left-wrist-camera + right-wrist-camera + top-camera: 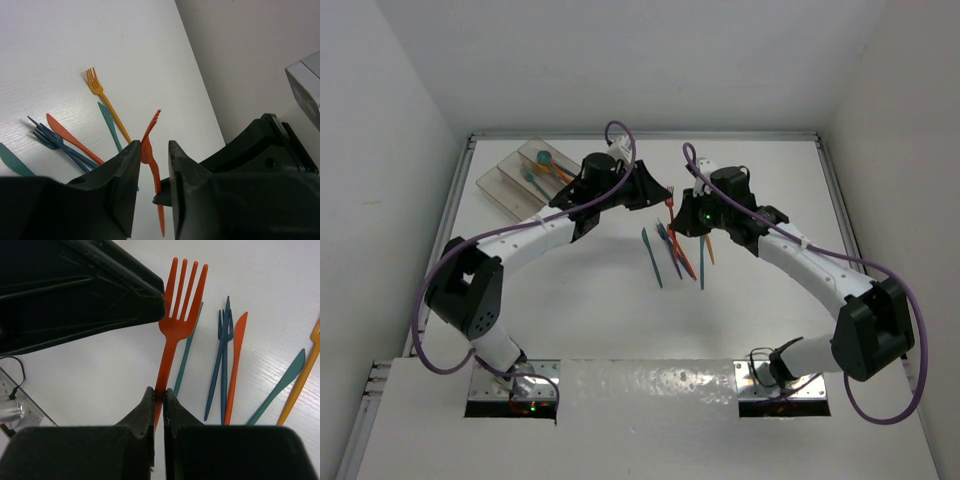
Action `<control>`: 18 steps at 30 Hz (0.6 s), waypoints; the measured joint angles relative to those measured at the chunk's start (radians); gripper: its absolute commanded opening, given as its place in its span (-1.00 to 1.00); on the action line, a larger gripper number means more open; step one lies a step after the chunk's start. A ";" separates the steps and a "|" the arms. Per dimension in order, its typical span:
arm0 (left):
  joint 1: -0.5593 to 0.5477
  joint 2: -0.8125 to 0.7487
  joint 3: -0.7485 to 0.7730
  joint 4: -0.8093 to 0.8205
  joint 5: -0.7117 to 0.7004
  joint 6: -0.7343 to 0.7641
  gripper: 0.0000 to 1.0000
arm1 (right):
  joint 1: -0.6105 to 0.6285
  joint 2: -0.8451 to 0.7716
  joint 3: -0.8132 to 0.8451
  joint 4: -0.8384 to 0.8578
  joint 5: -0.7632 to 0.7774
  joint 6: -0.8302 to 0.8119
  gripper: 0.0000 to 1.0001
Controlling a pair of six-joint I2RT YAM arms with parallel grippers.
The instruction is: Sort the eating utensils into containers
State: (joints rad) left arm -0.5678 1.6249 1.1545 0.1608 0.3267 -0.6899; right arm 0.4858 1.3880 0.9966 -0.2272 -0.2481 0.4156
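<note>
Our right tool [159, 392] is pressed together on the handle of the red fork [176, 325], holding it tilted above the tabletop [590, 310]. Our left tool [154, 146] stands partly spread, one finger on each side of the fork's neck, with gaps showing. More utensils [675, 255] lie just near of it. The tray [505, 180] sits far left.

The orange-red fork [172, 340] is smooth plastic with a slight sheen, as are the teal, blue and orange utensils [223, 365] beside it. The white table [100, 375] under the fork looks matt and finely ribbed. The right gripper [159, 395] is matt black plastic. The tray [505, 178], left of the fork, is opaque, dull beige-grey.
</note>
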 measured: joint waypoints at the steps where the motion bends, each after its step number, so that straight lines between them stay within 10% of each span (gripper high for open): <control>1: -0.001 0.010 0.012 -0.009 -0.003 0.005 -0.55 | 0.000 0.000 0.000 -0.002 0.002 0.000 -1.00; 18: -0.013 0.033 0.047 -0.116 -0.099 0.072 0.16 | 0.008 0.025 0.006 0.010 -0.007 0.000 -1.00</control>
State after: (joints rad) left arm -0.5812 1.6581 1.2018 0.0452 0.2279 -0.6178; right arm 0.4934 1.4132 1.0031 -0.2176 -0.2550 0.4152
